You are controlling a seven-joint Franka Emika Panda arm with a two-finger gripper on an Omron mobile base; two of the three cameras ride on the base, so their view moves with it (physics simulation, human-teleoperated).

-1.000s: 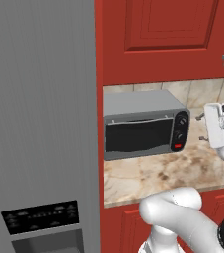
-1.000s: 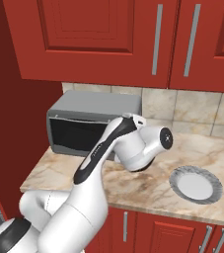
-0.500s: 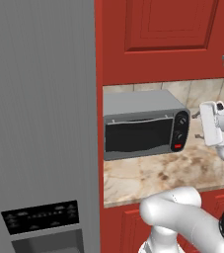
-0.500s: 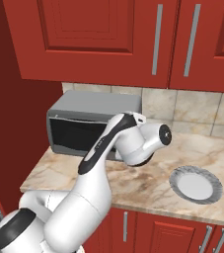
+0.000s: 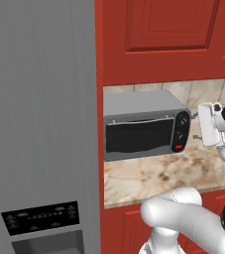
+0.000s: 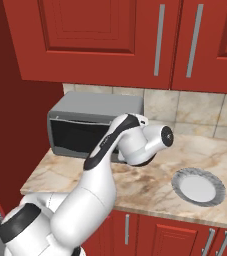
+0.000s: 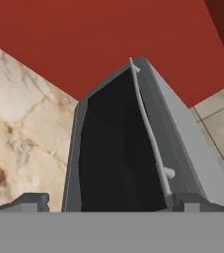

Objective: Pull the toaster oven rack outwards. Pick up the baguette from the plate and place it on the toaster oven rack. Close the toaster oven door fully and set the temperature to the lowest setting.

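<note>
The toaster oven (image 5: 142, 125) stands on the counter against the fridge, and its dark glass toaster oven door (image 5: 138, 136) is shut. The black control panel (image 5: 181, 133) with two knobs and a red button is on its right end. My gripper (image 5: 196, 126) hovers just right of that panel at knob height, open, fingers pointing at the oven. In the hand view the gripper (image 7: 112, 202) is open, its fingertips (image 7: 32, 200) wide apart, with the door (image 7: 118, 153) and its silver handle (image 7: 150, 133) ahead. The plate (image 6: 199, 187) lies bare. The baguette and the rack are hidden.
The tall grey fridge (image 5: 39, 114) fills the left side. Red wall cabinets (image 6: 135, 40) hang low over the oven. The marble counter (image 5: 158, 173) spreads in front of the oven, and my own arm (image 6: 105, 160) crosses over it.
My gripper has drifted a little to the left, closer to the oven's control panel. The oven and plate have not moved.
</note>
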